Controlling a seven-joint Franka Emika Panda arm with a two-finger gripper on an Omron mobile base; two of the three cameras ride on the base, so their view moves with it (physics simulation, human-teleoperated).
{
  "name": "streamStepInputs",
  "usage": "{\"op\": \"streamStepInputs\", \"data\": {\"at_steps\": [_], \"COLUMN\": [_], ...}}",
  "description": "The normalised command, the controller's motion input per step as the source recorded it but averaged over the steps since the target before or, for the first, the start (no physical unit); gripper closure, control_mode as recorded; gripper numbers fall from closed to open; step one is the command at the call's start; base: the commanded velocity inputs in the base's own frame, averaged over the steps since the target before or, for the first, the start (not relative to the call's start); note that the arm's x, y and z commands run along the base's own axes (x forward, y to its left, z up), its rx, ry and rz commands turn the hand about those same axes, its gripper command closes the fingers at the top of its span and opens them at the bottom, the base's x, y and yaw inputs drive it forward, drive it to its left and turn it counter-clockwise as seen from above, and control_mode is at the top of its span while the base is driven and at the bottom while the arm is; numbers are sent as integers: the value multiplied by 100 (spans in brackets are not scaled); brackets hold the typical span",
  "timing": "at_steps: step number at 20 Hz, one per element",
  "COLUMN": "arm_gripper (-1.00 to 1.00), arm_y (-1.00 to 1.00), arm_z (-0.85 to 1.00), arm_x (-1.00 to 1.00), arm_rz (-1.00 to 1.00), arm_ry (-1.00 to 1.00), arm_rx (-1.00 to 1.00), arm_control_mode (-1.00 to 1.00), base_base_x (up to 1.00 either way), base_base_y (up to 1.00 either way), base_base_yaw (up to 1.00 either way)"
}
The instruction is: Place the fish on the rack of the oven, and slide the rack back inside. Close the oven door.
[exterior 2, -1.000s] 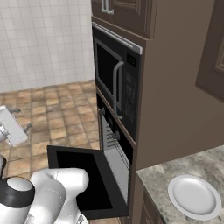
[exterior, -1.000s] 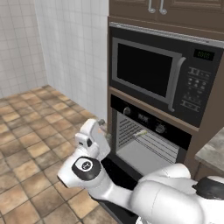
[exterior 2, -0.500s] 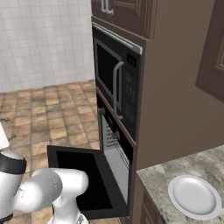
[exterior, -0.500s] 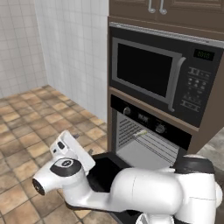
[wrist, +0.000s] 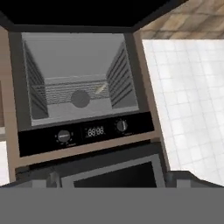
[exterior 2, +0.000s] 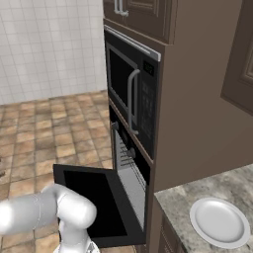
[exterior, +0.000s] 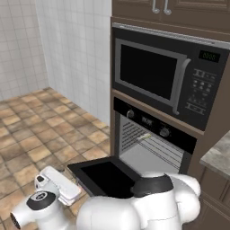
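Gripper (exterior: 42, 182) sits low at left, well away from the oven (exterior: 152, 143), jaws wide apart and empty. Door (exterior: 105, 177) hangs open. Fish (wrist: 100, 89) lies on the rack (wrist: 65, 94) inside. The oven's display (wrist: 95, 131) shows digits.

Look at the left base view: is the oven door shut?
No. The oven door hangs open, lying flat in front of the oven's light grey cavity, with the rack visible inside.

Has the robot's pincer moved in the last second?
Yes. In the left base view the pincer has swung left and down, away from the oven and out past the corner of the open oven door.
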Motion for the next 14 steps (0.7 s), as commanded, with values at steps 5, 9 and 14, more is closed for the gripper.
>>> {"op": "streamStepInputs", "data": {"at_steps": [5, 9, 14], "arm_gripper": [-100, -100, -100], "arm_y": [47, 10, -10], "arm_z": [-100, -100, -59], "arm_x": [-28, -16, -4], "arm_rz": [-16, -21, -19], "arm_ry": [20, 15, 4], "arm_rx": [-35, -29, -19], "arm_control_mode": [-100, -100, -100], "base_base_x": [0, 0, 0], "base_base_y": [0, 0, 0], "base_base_yaw": [0, 0, 0]}}
